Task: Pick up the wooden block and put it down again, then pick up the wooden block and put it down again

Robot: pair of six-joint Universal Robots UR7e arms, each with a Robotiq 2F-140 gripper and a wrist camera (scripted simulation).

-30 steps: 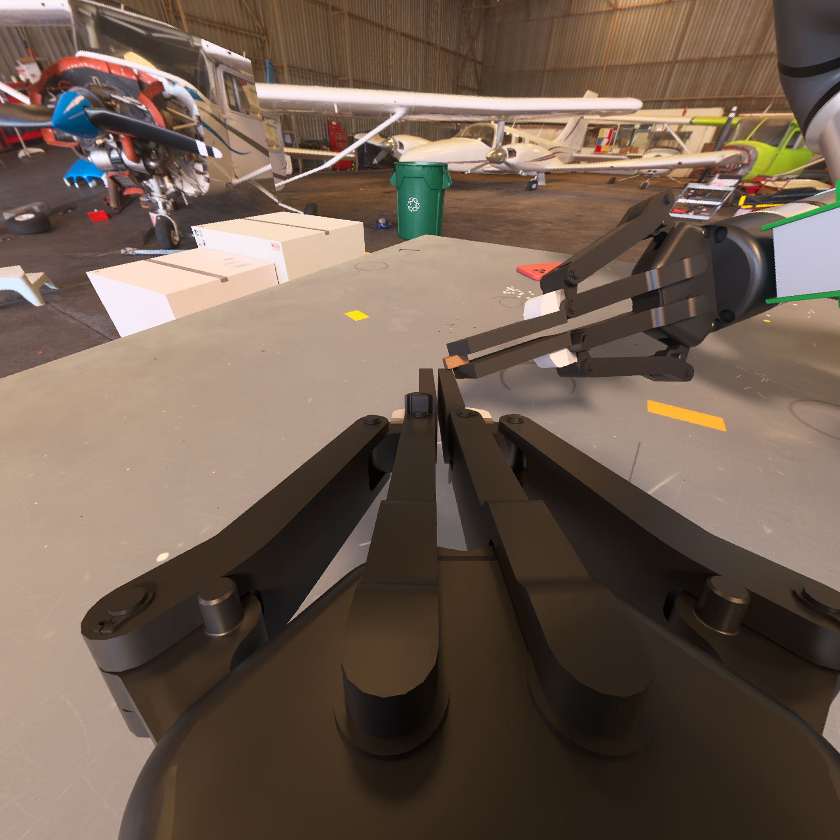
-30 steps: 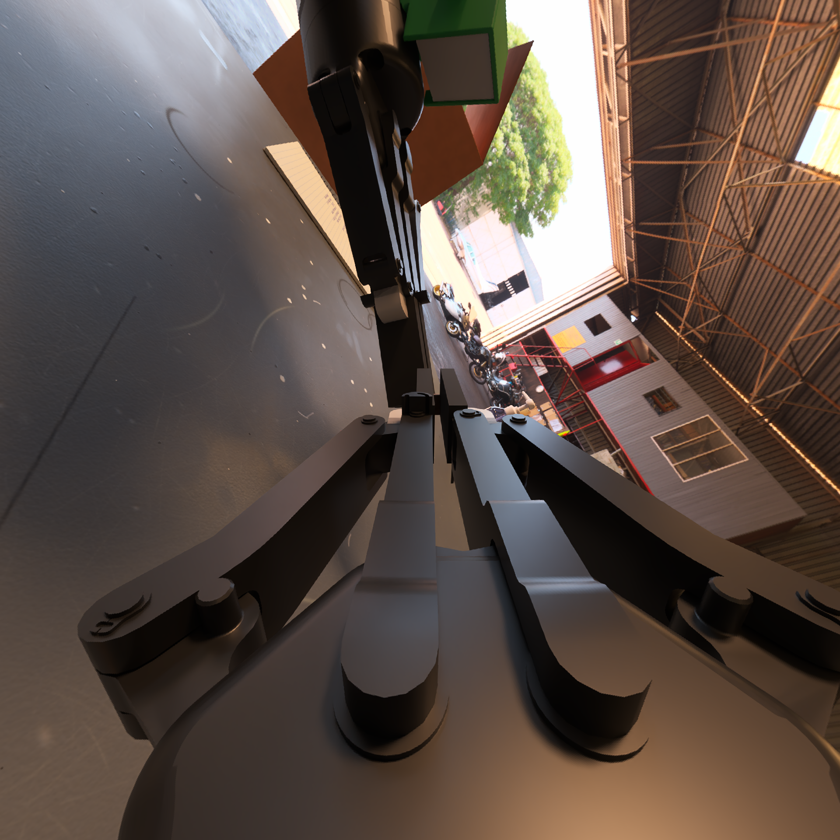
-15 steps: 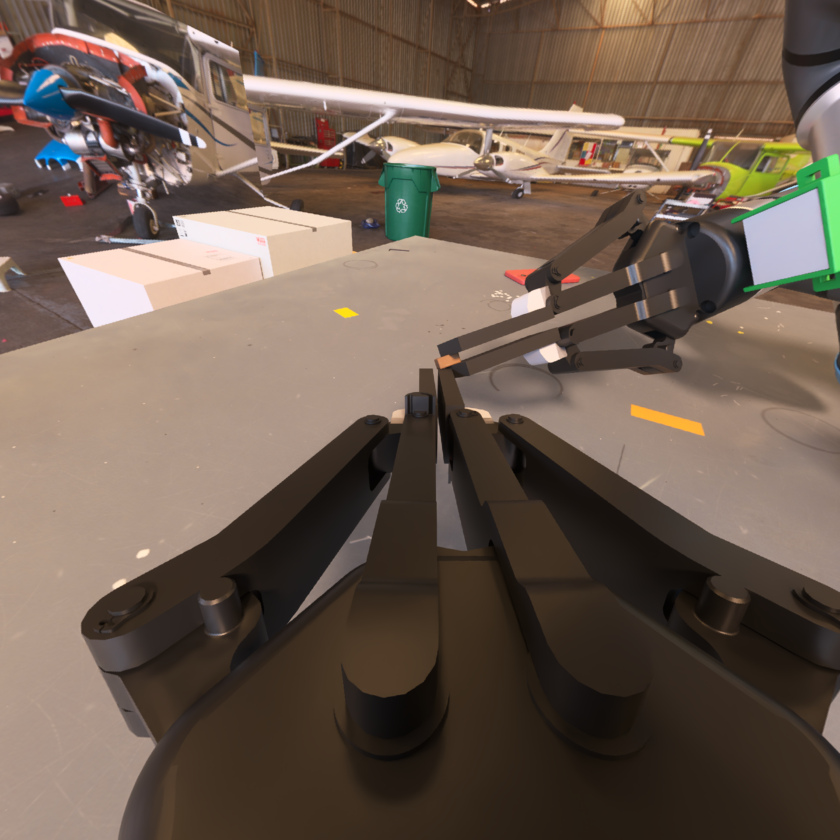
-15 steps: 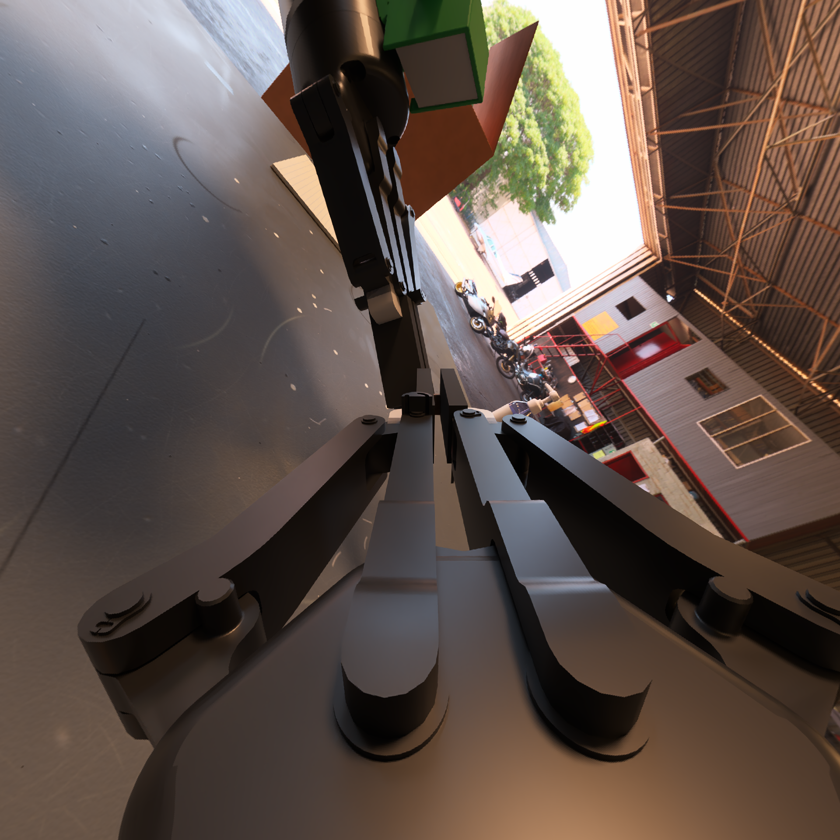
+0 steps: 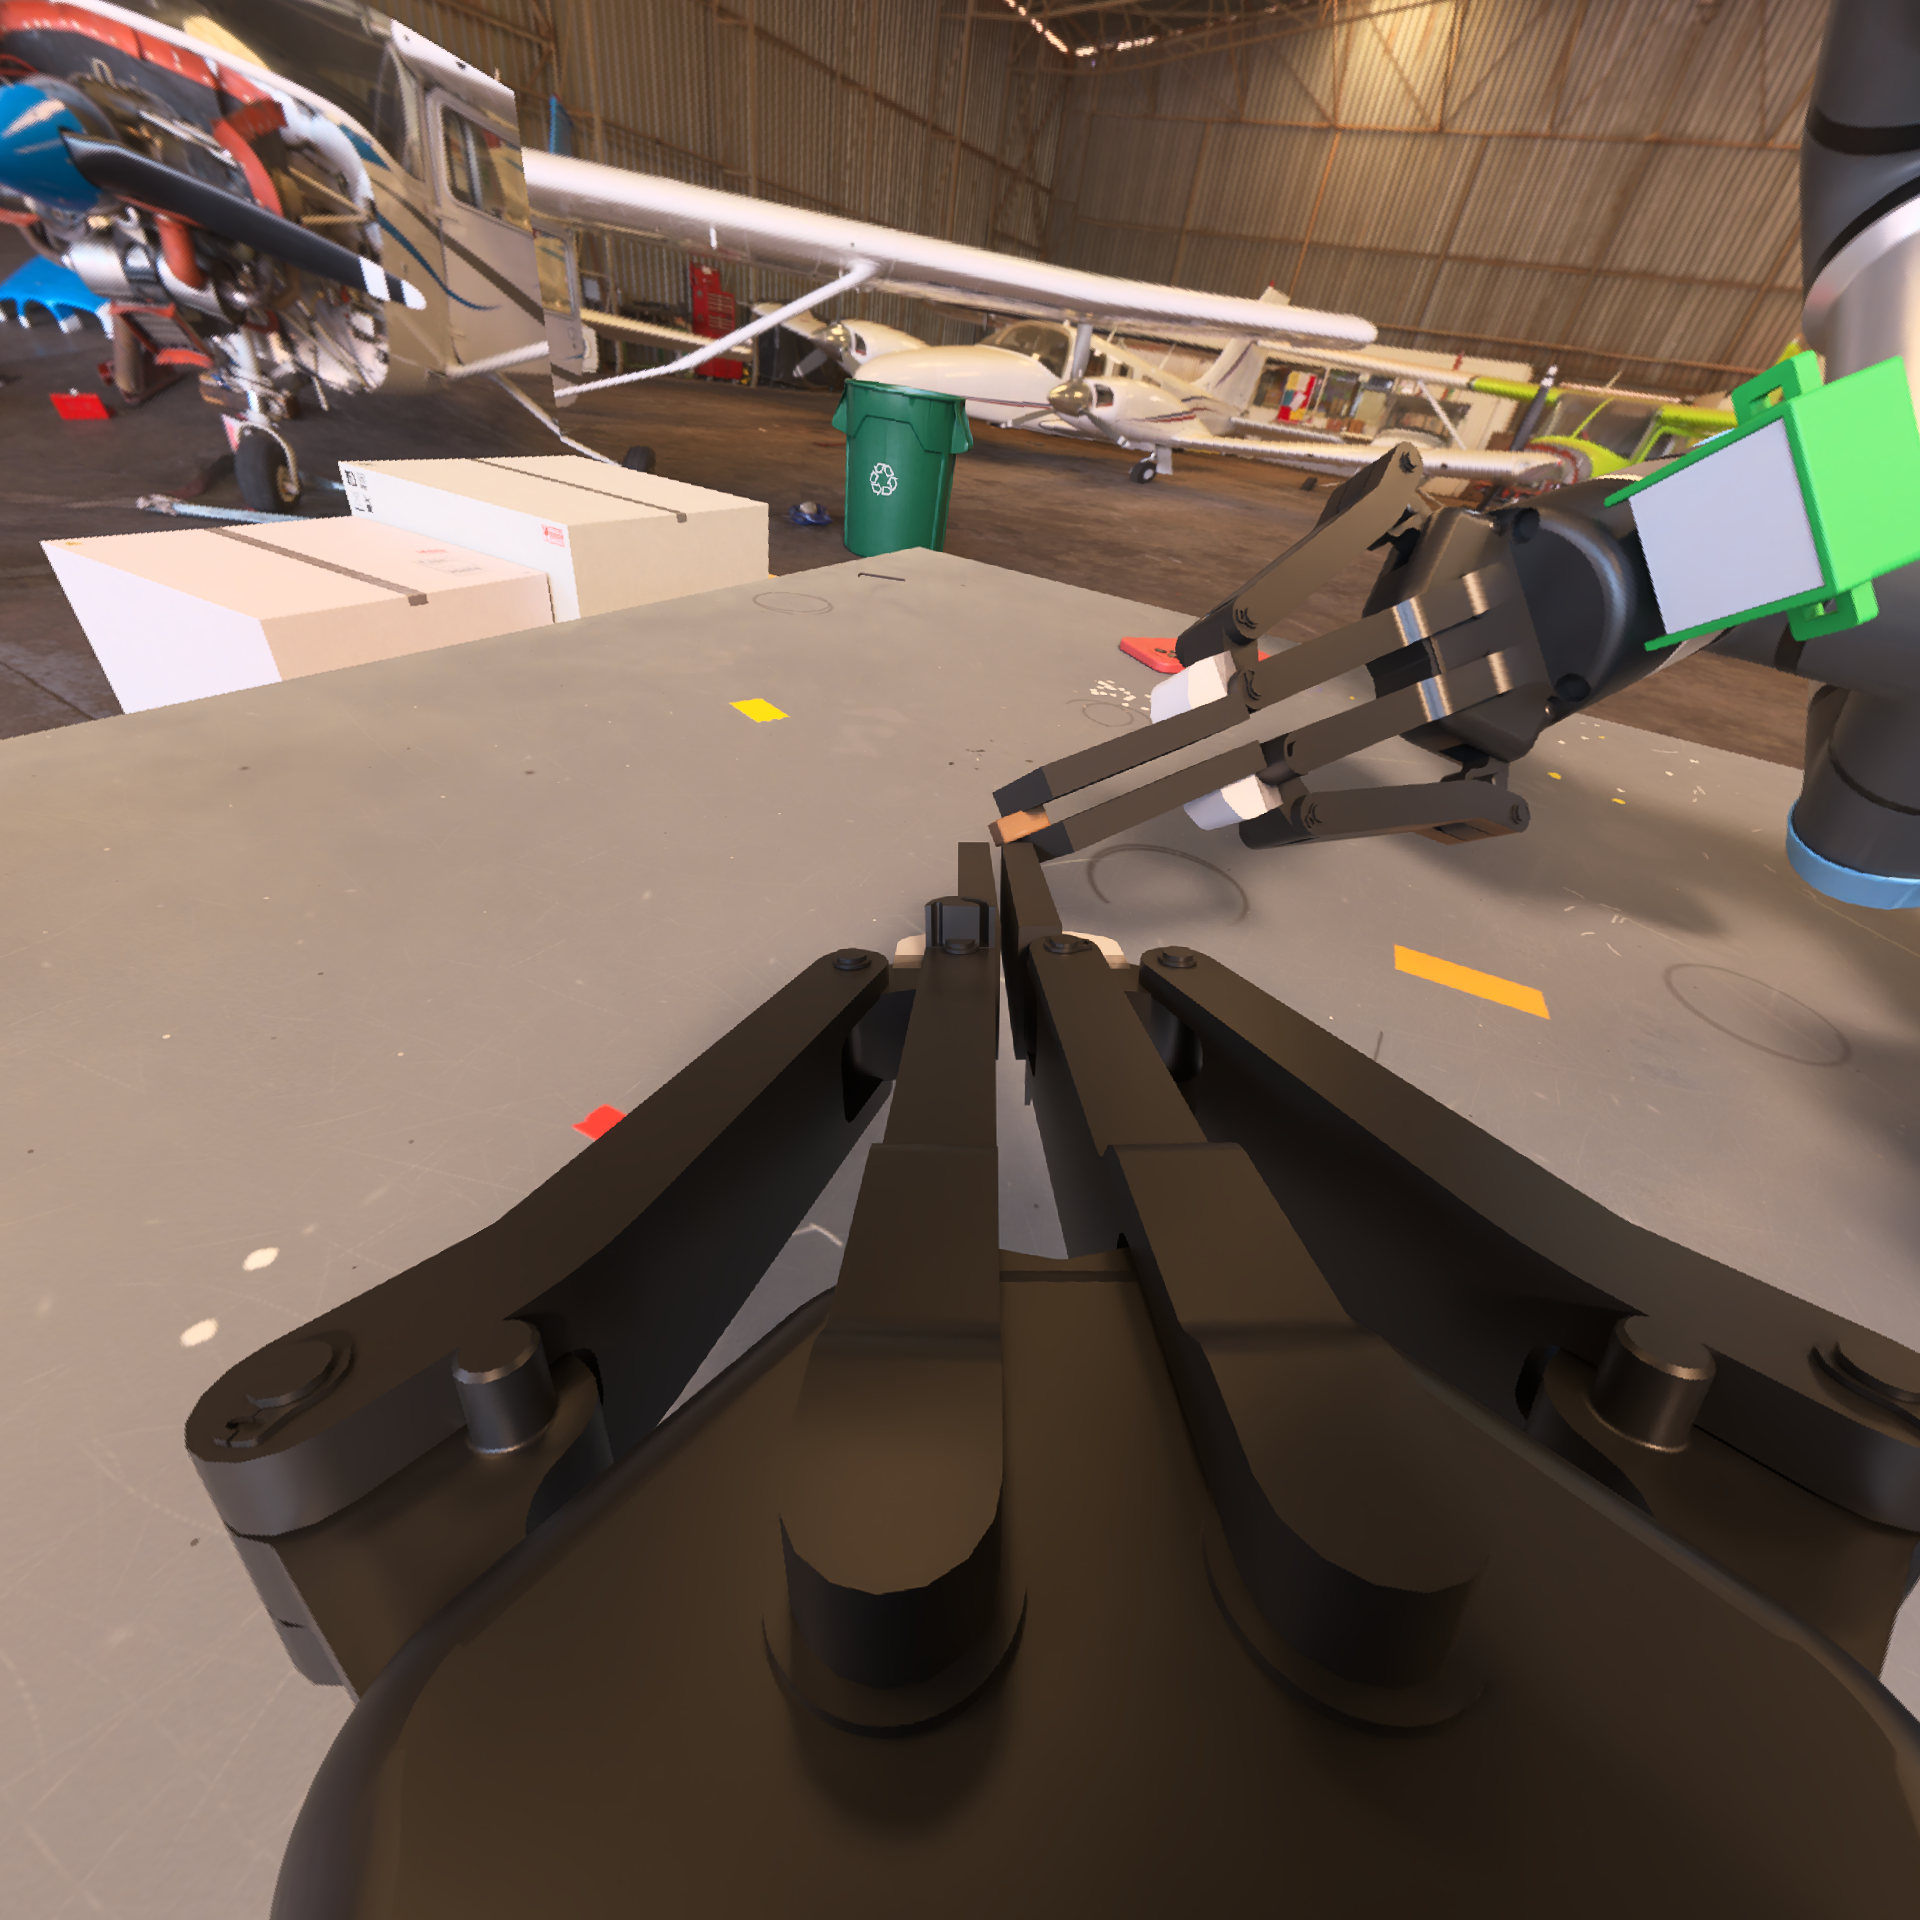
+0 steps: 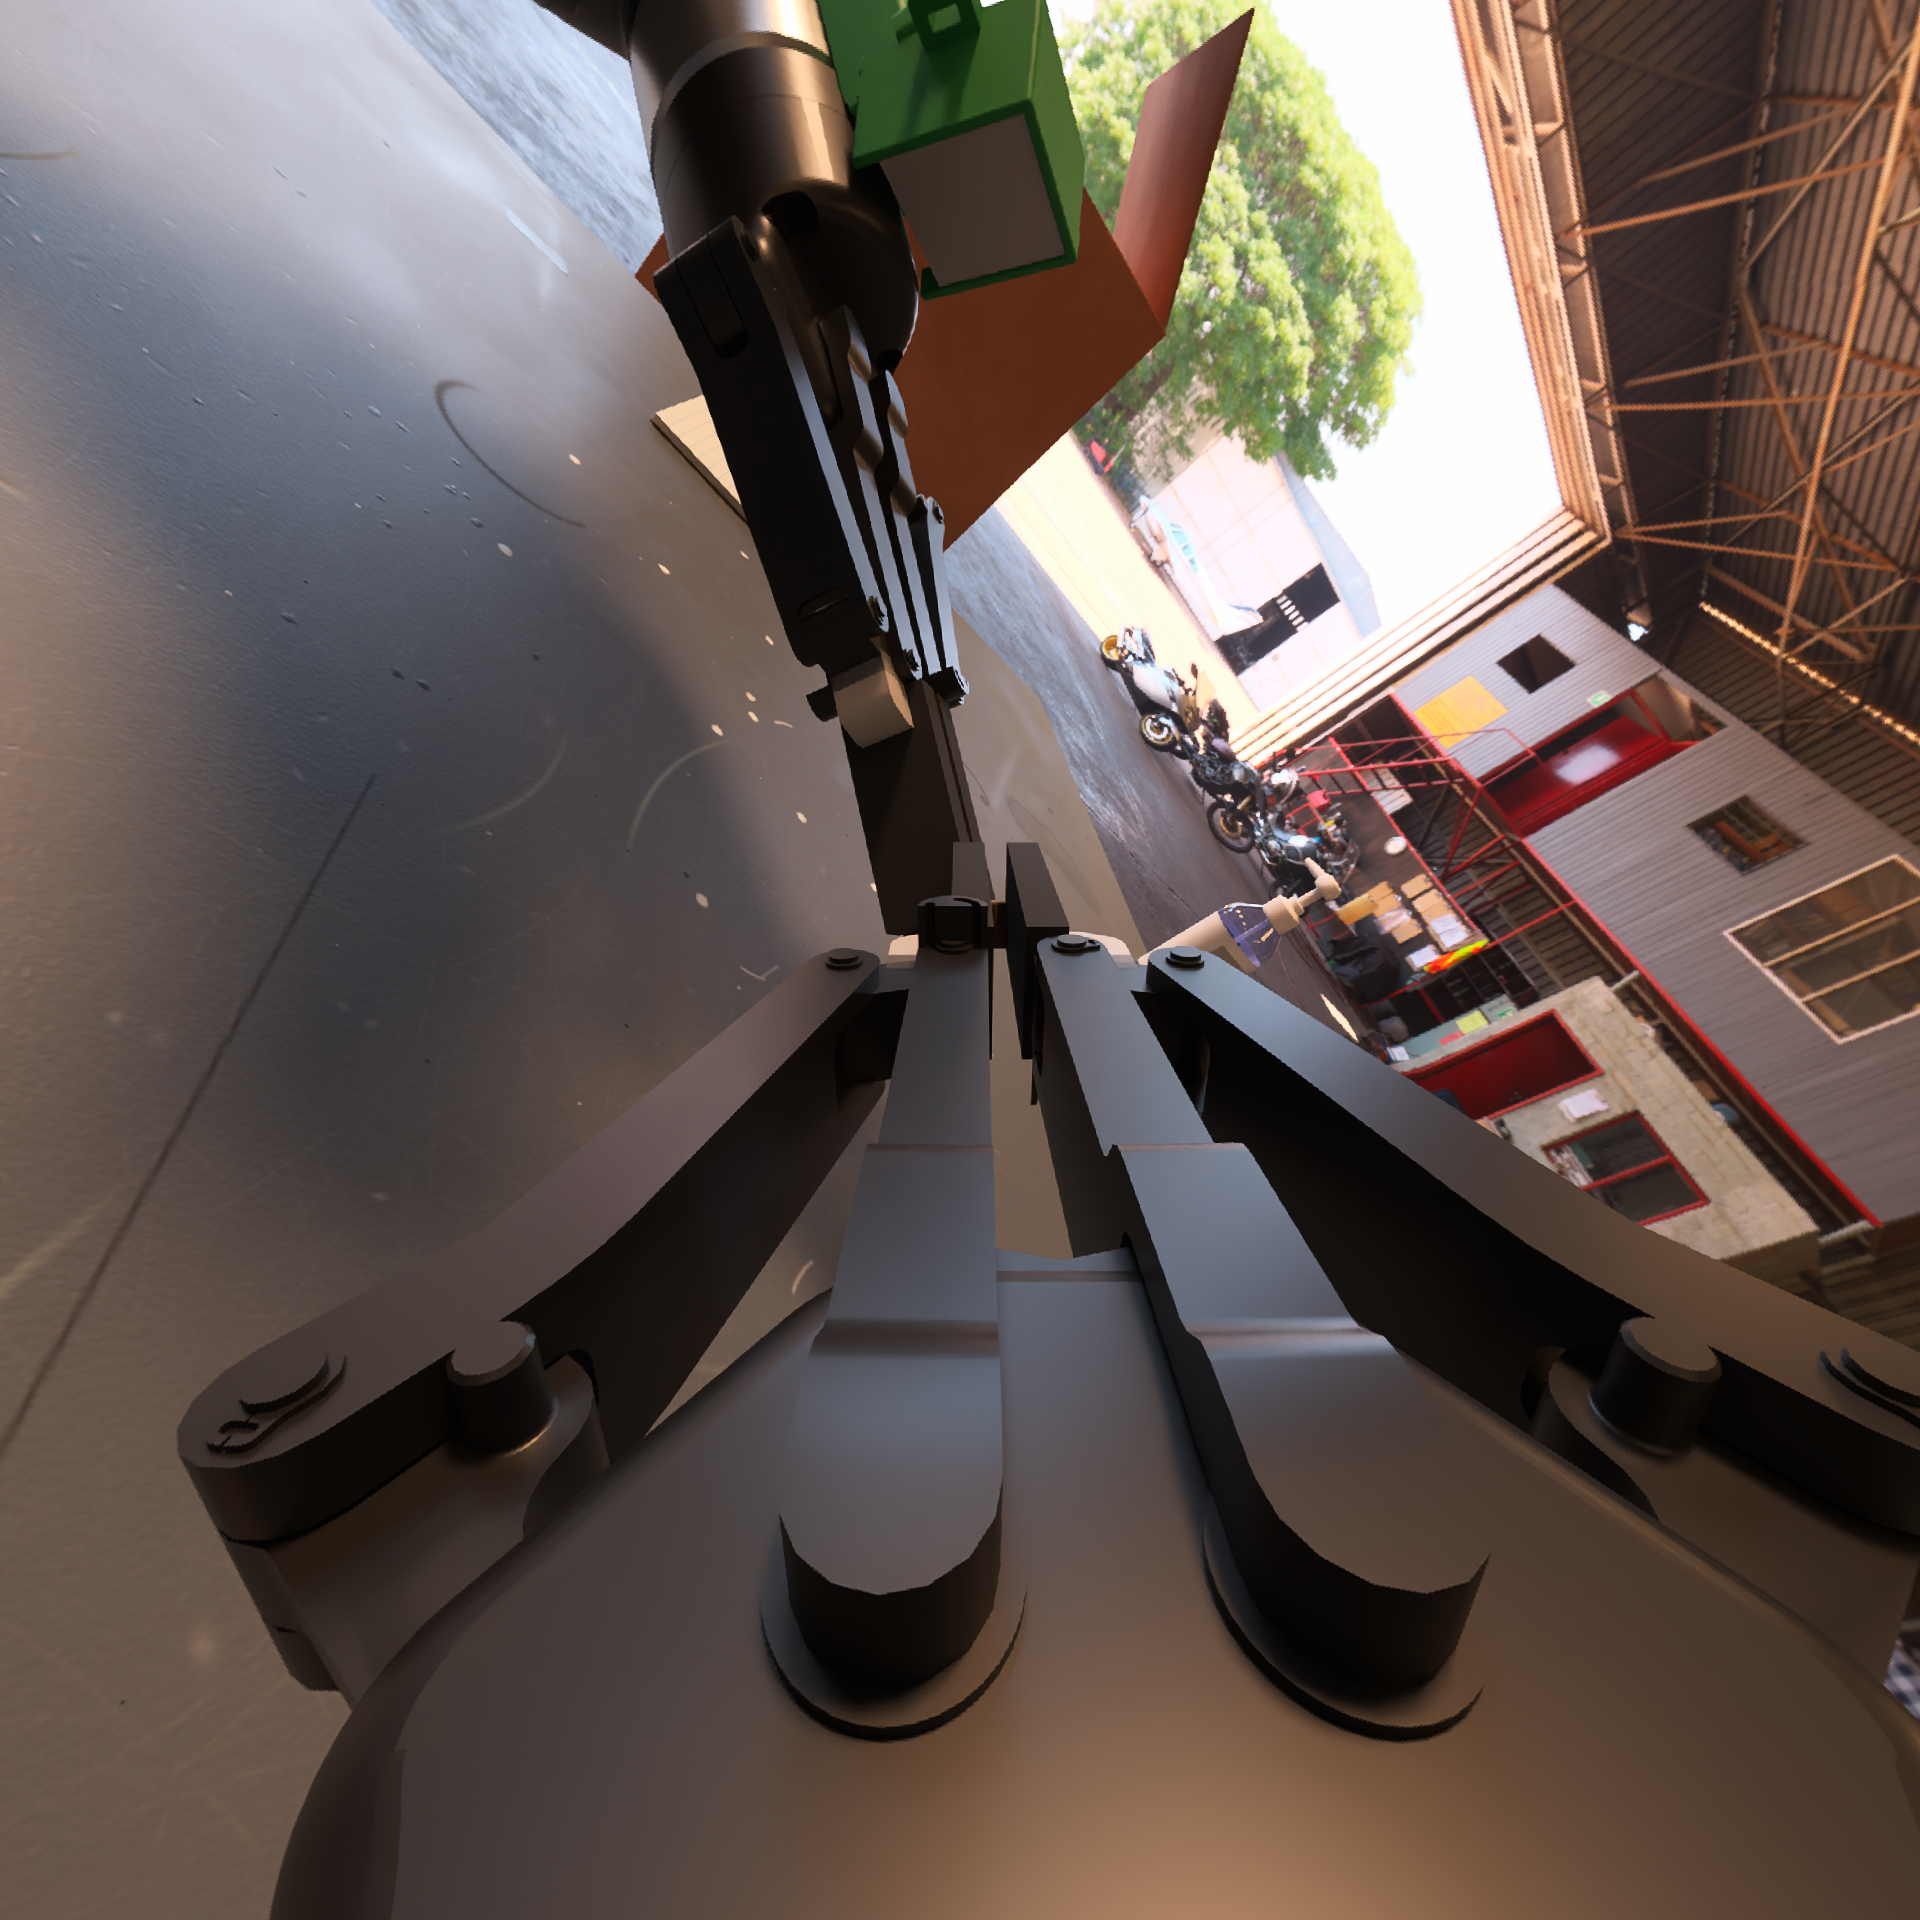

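A small, thin wooden block (image 5: pixel 1023 827) is pinched between the fingertips of my right gripper (image 5: pixel 1029 821), which reaches in from the right just above the grey table (image 5: pixel 416 935). In the right wrist view only a brown sliver of the block (image 6: pixel 995 928) shows between my right gripper's (image 6: pixel 997 883) nearly closed fingers. My left gripper (image 5: pixel 1000 868) is shut with nothing visible between its fingers. Its tips sit right beside the block, and I cannot tell whether they touch it. The left gripper also shows in the right wrist view (image 6: pixel 914 810), coming down onto the same spot.
A flat red object (image 5: pixel 1148 652) lies behind the right gripper. A joint of the right arm shows at the table's right. Cardboard boxes (image 5: pixel 312 603) and a green bin (image 5: pixel 899 468) stand beyond the far edge. A spray bottle (image 6: pixel 1262 920) lies farther off.
Both grippers have moved together, tips still close, and the background has slid left in the left wrist view. The right gripper still holds the block.
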